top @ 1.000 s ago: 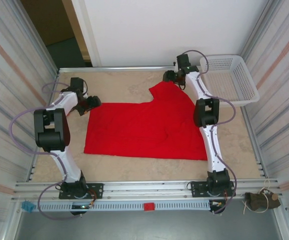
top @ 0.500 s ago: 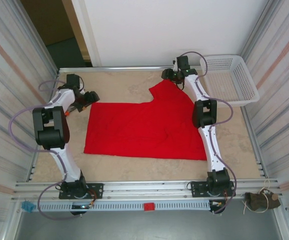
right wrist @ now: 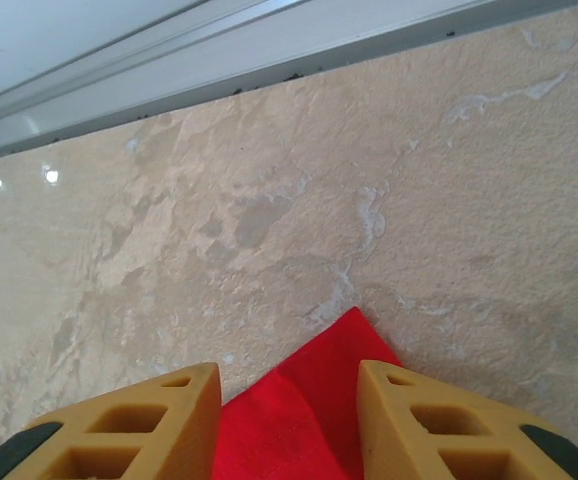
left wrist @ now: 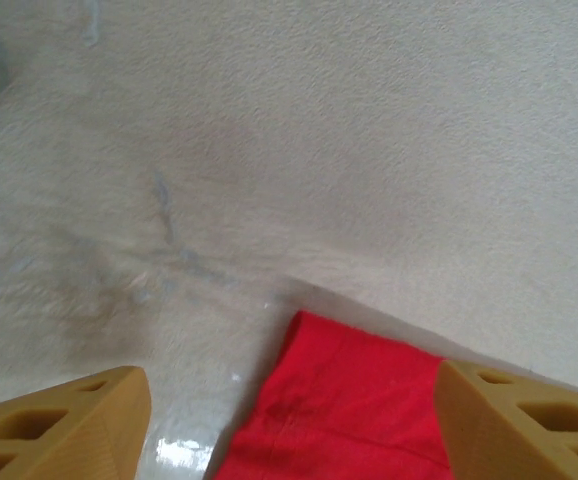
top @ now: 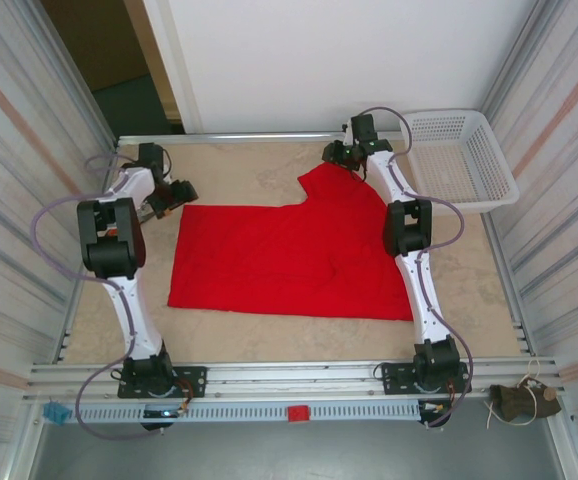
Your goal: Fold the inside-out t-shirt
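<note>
The inside-out t-shirt (top: 289, 260) is lying spread flat in the middle of the mottled beige table (top: 259, 335), a bright red sheet with one part jutting toward the far edge on the right side. The left gripper (top: 179, 193) is hovering just beside the shirt's far left corner. In the left wrist view its two tan fingers (left wrist: 59, 425) are standing wide apart, and that red corner is lying on the table in the gap between them, unpinched. The right gripper (top: 332, 154) is sitting at the far tip of the jutting part, near the table's back rail (top: 229, 137). In the right wrist view its fingers (right wrist: 449, 430) are likewise parted, with the pointed red tip lying between them and nothing clamped. Whether either pair is touching the cloth cannot be told. A white plastic basket (top: 464, 155) is resting at the far right corner, apart from the shirt.
</note>
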Controlling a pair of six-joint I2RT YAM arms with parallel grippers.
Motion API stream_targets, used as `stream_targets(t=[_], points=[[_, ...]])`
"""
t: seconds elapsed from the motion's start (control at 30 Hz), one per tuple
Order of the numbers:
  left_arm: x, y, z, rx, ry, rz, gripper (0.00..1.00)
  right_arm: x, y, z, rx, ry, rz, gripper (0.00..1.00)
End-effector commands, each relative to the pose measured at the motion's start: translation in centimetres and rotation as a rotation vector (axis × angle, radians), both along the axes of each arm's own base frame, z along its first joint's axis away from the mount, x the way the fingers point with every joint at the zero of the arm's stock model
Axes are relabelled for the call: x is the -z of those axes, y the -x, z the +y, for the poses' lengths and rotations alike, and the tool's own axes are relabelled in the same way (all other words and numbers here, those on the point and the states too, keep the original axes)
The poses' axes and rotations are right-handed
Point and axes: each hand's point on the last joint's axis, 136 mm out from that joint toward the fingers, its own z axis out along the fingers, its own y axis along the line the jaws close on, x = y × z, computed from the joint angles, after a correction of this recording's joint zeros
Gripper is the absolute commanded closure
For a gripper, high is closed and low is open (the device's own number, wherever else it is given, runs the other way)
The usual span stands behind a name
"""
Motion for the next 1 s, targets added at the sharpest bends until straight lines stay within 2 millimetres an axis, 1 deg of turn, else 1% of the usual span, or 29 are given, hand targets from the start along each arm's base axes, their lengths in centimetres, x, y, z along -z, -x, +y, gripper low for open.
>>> stream_targets(t=[0.0, 0.2, 0.33, 0.4, 0.47, 0.53, 0.57, 0.63, 0.73, 0.83, 0.87, 0.97], points=[[0.1, -0.4, -0.3, 0.05, -0.041, 0.016, 0.29, 0.2, 0.3, 0.8, -0.024, -0.028, 0.016, 0.66], [0.8, -1.2, -1.5, 0.085, -0.048, 0.027, 0.41, 0.4, 0.5, 0.8, -0.029, -0.036, 0.026, 0.77], [1.4, -1.1, -2.1, 0.098, -0.046, 0.039, 0.53, 0.4, 0.5, 0.6, -0.027, -0.046, 0.031, 0.85], [1.6, -1.0, -2.3, 0.098, -0.04, 0.043, 0.7, 0.5, 0.6, 0.6, -0.031, -0.048, 0.036, 0.91], [1.7, -1.0, -2.3, 0.096, -0.038, 0.042, 0.84, 0.4, 0.7, 0.5, -0.04, -0.044, 0.038, 1.0], [1.7, -1.1, -2.3, 0.094, -0.036, 0.038, 0.97, 0.1, 1.0, 0.5, -0.051, -0.04, 0.039, 1.0], [1.4, -1.2, -2.4, 0.094, -0.035, 0.031, 1.0, -0.2, 1.0, 0.5, -0.055, -0.041, 0.038, 1.0], [0.9, -1.4, -2.5, 0.093, -0.03, 0.017, 1.0, -1.3, 1.1, 0.3, -0.056, -0.049, 0.026, 1.0], [0.0, -1.6, -2.7, 0.092, -0.017, -0.007, 1.0, -3.7, 0.9, -0.2, -0.049, -0.079, -0.001, 1.0], [-1.1, -1.7, -2.9, 0.087, -0.004, -0.038, 1.0, -6.9, 0.9, -0.6, -0.04, -0.109, -0.041, 1.0], [-1.5, -1.7, -3.0, 0.088, 0.004, -0.048, 1.0, -8.3, 0.9, -0.6, -0.044, -0.119, -0.059, 1.0], [-2.6, -1.7, -3.4, 0.09, 0.022, -0.083, 1.0, -11.5, 1.3, -0.5, -0.052, -0.137, -0.103, 1.0]])
